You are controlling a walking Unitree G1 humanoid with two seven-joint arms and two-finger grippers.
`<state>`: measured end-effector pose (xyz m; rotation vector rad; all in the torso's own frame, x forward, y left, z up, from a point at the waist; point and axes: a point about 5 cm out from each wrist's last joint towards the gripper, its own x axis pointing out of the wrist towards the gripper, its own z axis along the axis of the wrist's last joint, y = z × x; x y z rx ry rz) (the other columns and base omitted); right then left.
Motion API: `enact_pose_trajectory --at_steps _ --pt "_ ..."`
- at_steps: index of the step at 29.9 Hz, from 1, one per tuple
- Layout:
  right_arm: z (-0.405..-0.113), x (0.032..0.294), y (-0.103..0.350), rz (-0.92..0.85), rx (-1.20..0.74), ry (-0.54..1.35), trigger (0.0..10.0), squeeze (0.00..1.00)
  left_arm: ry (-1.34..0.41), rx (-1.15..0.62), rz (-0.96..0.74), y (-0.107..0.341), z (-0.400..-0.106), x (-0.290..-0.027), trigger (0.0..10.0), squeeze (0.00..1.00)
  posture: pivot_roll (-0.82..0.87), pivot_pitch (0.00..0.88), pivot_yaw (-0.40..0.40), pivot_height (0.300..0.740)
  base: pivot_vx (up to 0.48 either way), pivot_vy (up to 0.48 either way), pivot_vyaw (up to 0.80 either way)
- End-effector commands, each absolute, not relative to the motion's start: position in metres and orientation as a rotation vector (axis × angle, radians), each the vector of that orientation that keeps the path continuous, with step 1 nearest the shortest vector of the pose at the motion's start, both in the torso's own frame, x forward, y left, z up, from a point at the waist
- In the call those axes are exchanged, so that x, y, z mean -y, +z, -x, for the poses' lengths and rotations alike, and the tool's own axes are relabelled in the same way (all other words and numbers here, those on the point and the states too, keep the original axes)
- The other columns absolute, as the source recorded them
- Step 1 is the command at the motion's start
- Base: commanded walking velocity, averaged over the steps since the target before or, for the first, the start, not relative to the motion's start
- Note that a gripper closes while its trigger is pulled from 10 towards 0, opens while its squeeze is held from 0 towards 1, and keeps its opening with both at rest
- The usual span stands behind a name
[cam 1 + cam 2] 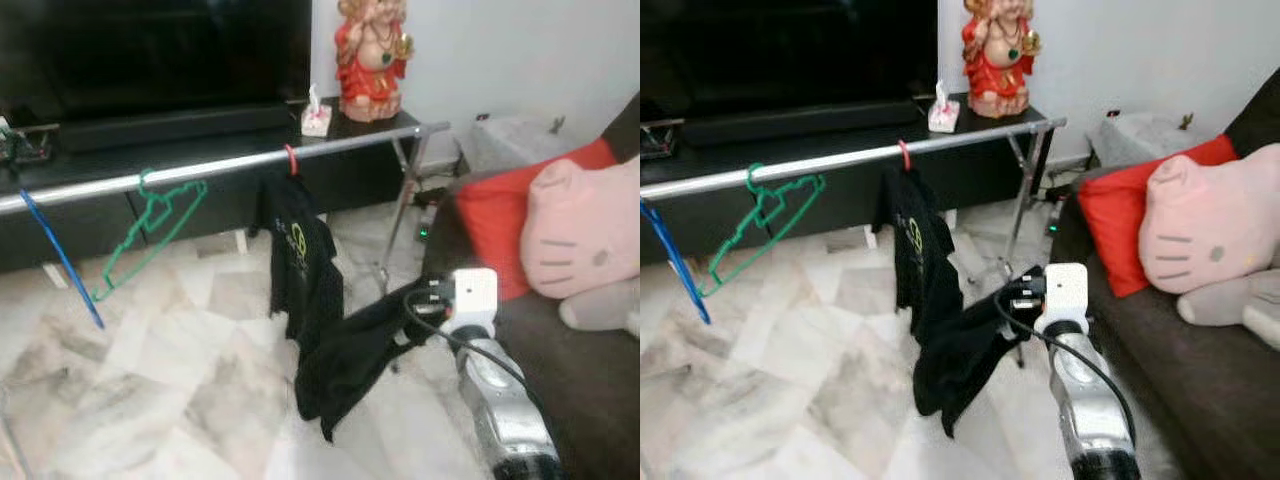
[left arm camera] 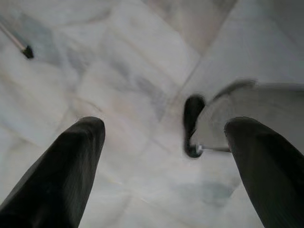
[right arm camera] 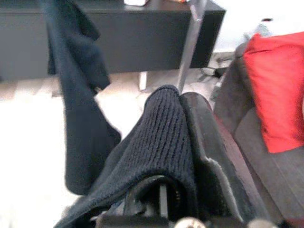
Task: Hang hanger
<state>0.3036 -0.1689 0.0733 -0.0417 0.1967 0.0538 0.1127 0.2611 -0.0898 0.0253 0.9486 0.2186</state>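
Three hangers are already hooked on the steel rail (image 1: 230,165): a blue and a green hanger (image 1: 150,235) hanging empty and a red-hooked hanger (image 1: 291,160) carrying a black T-shirt (image 1: 300,265). The right gripper (image 3: 178,156) is closed on a dark knitted garment (image 1: 960,360), low beside the sofa (image 1: 1180,350) and well below the rail. The drooping cloth could snag the hung shirt or drag it off when lifted. The left gripper (image 2: 164,156) hangs wide open, empty, above the marble floor (image 1: 150,380).

Living room — sofa (image 1: 590,390), TV console (image 1: 200,170).
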Motion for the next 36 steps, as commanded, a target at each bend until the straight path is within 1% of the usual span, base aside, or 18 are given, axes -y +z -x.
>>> enact_pose_trajectory --at_steps 1,2,3,6,7,10,11,13,14,16,20,26,29,36 --pt "-0.308 0.177 0.071 0.046 -0.2 0.045 10.0 0.0 0.169 -0.673 -0.073 -0.059 -0.183 -0.252 10.0 0.0 0.03 0.0 -0.064 0.716 0.0 0.0 0.0" --pt "-0.307 0.181 0.065 0.047 -0.221 0.041 10.0 0.0 0.149 -0.561 -0.105 -0.044 -0.203 -0.251 10.0 0.0 0.04 0.0 -0.067 0.716 0.0 0.0 0.0" --pt "-0.307 0.183 0.062 0.048 -0.234 0.039 10.0 0.0 0.14 -0.501 -0.125 -0.035 -0.211 -0.251 10.0 0.0 0.04 0.0 -0.067 0.716 0.0 0.0 0.0" --pt "-0.307 0.188 0.053 0.055 -0.271 0.034 10.0 0.0 0.127 -0.356 -0.159 -0.014 -0.226 -0.246 10.0 0.0 0.05 0.0 -0.072 0.716 0.0 0.0 0.0" --pt "-0.306 0.191 0.046 0.06 -0.298 0.033 10.0 0.0 0.119 -0.277 -0.164 -0.001 -0.232 -0.243 10.0 0.0 0.05 0.0 -0.076 0.716 0.0 0.0 0.0" --pt "-0.304 0.194 0.038 0.064 -0.33 0.03 10.0 0.0 0.106 -0.194 -0.17 0.015 -0.238 -0.238 10.0 0.0 0.06 0.0 -0.08 0.716 0.0 0.0 0.0" --pt "-0.302 0.196 0.031 0.067 -0.361 0.03 10.0 0.0 0.087 -0.132 -0.174 0.027 -0.242 -0.231 10.0 0.0 0.06 0.0 -0.081 0.716 0.0 0.0 0.0" --pt "-0.3 0.197 0.026 0.071 -0.381 0.032 10.0 0.0 0.062 -0.095 -0.186 0.036 -0.244 -0.224 10.0 0.0 0.07 0.0 -0.084 0.716 0.0 0.0 0.0" --pt "-0.298 0.198 0.02 0.082 -0.404 0.036 10.0 0.0 0.039 -0.053 -0.181 0.045 -0.246 -0.213 10.0 0.0 0.07 0.0 -0.085 0.716 0.0 0.0 0.0" --pt "-0.296 0.198 0.015 0.084 -0.421 0.039 10.0 0.0 0.021 -0.02 -0.175 0.054 -0.247 -0.204 10.0 0.0 0.07 0.0 -0.087 0.716 0.0 0.0 0.0" --pt "-0.285 0.199 -0.001 0.076 -0.49 0.038 10.0 0.0 -0.048 0.066 -0.199 0.077 -0.245 -0.177 10.0 0.0 0.09 0.0 -0.097 0.716 0.0 0.0 0.8" --pt "-0.279 0.2 -0.009 0.063 -0.515 0.035 10.0 0.0 -0.044 0.076 -0.195 0.087 -0.243 -0.17 10.0 0.0 0.08 0.0 -0.093 0.716 0.0 0.0 0.8" --pt "-0.273 0.216 -0.013 0.012 -0.537 -0.035 10.0 0.0 -0.063 0.066 -0.197 0.097 -0.251 -0.165 10.0 0.0 0.06 0.0 -0.068 0.716 0.0 0.0 0.8" --pt "-0.267 0.216 -0.018 -0.002 -0.552 -0.047 10.0 0.0 -0.088 0.06 -0.2 0.101 -0.256 -0.164 10.0 0.0 0.05 0.0 -0.053 0.716 0.0 0.0 0.8"
